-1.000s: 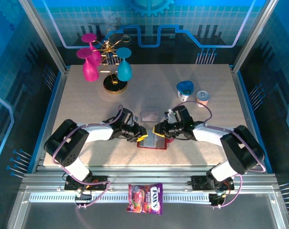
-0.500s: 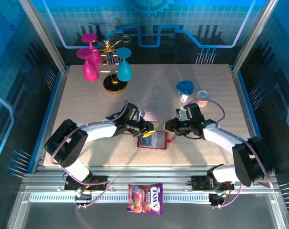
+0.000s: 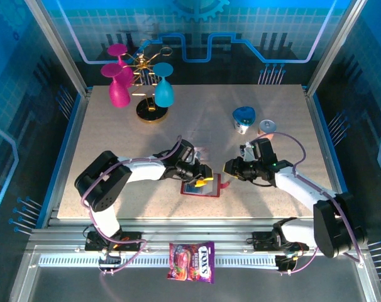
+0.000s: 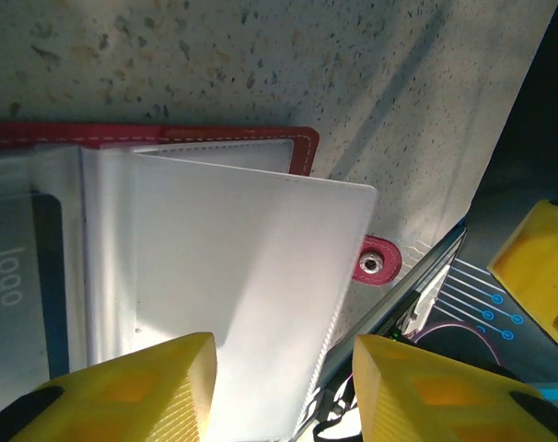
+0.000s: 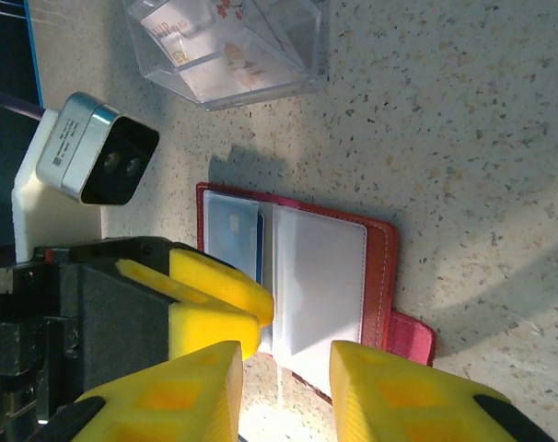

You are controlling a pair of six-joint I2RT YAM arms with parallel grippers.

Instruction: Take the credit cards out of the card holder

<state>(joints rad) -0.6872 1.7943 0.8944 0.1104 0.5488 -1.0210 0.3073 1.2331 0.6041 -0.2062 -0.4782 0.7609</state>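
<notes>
The red card holder (image 3: 202, 187) lies open on the table, its pale plastic sleeves (image 4: 233, 267) spread and its snap tab (image 4: 377, 261) pointing right. A blue credit card (image 5: 233, 235) sits in its left pocket, and a greyish card (image 4: 12, 276) shows through a sleeve. My left gripper (image 3: 205, 181) hovers open over the holder's front edge, its fingers (image 4: 132, 387) astride a loose sleeve (image 4: 284, 368). My right gripper (image 3: 231, 168) stands open just right of the holder with nothing between its fingers (image 5: 187, 396).
A clear plastic case (image 5: 224, 46) with pale cards lies just behind the holder (image 3: 197, 151). A gold rack with pink and teal goblets (image 3: 137, 82) stands back left. Two small cups (image 3: 244, 117) (image 3: 267, 129) stand back right. A candy bag (image 3: 192, 261) lies on the front rail.
The right gripper has drawn back to the right, off the holder. The left gripper has slid right over the holder and its jaws have widened.
</notes>
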